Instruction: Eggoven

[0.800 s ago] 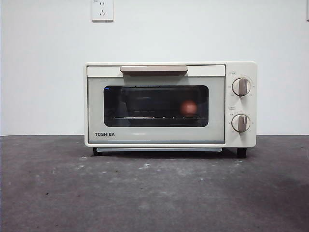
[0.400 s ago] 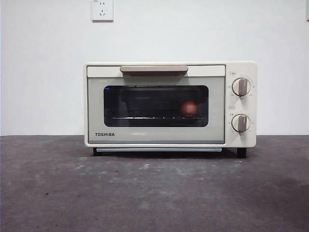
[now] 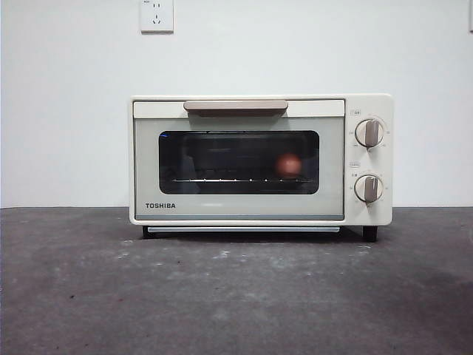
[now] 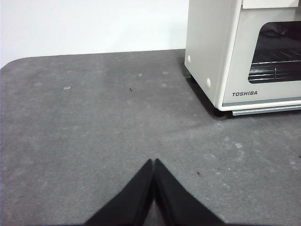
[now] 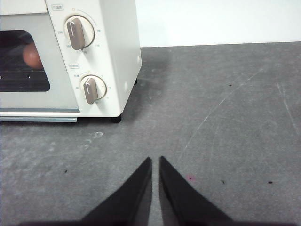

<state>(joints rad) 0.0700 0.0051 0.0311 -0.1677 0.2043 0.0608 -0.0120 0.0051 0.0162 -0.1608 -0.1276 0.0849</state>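
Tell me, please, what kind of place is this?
Probably a robot test bench, not a home kitchen: a toaster oven with an egg inside stands alone on a worn grey table, before a plain white wall with a socket.

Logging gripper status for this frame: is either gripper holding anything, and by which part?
Nothing is held. The left gripper and right gripper are both empty above the table; the egg sits inside the closed oven.

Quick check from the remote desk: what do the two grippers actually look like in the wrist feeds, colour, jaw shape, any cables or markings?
Only the jaws show. The left gripper has two plain matte black jaws, each broad at the base and tapering to a thin pointed tip. The right gripper looks the same: black, smooth, wedge-shaped. No cables, labels or markings are visible on either, and the arms behind them are out of view.
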